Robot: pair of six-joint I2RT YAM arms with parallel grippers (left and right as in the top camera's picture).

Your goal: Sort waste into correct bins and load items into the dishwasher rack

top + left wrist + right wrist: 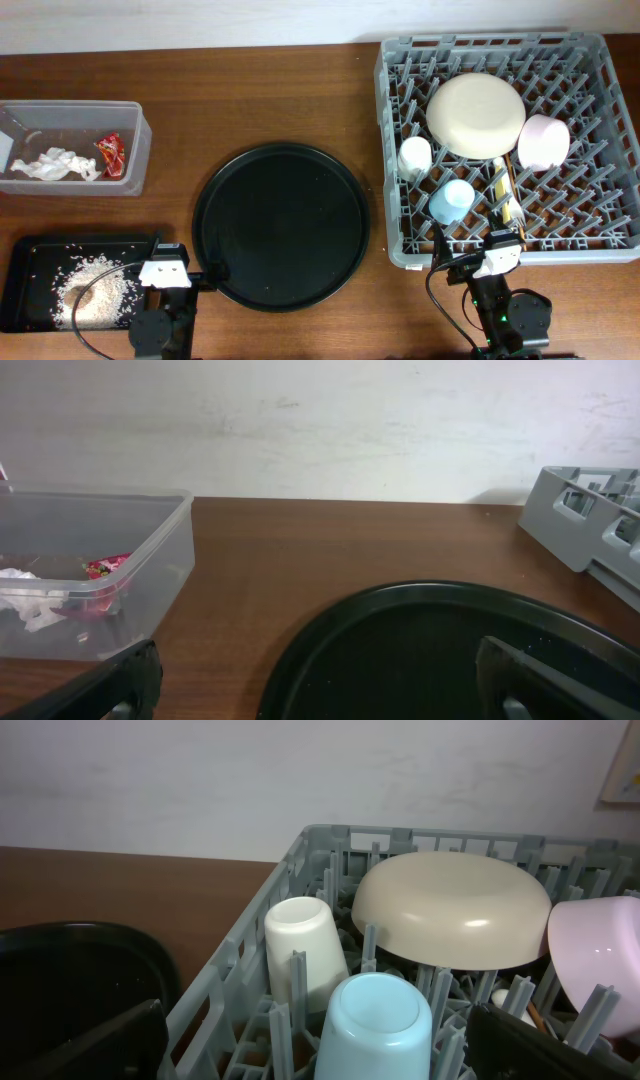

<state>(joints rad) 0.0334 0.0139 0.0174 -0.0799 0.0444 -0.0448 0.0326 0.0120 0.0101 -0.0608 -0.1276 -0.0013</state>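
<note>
Blue cup (372, 1025), lower half off-frame

You are working at a robot lab bench dressed up as a kitchen clean-up station. The brown wood-grain surface (280, 100) backs onto a plain, scuffed white wall (320, 420). The left arm (160, 320) and right arm (510, 315) stand at its near edge, with a black cable (430, 285) looping beside the right one. The kitchen part is only props set straight on the surface: a grey dishwasher rack (500, 42) on the right, a clear tub (75, 105) at the far left, a shallow black tray (22, 300) at the near left, and a round black tray (280, 225) in the middle.
</note>
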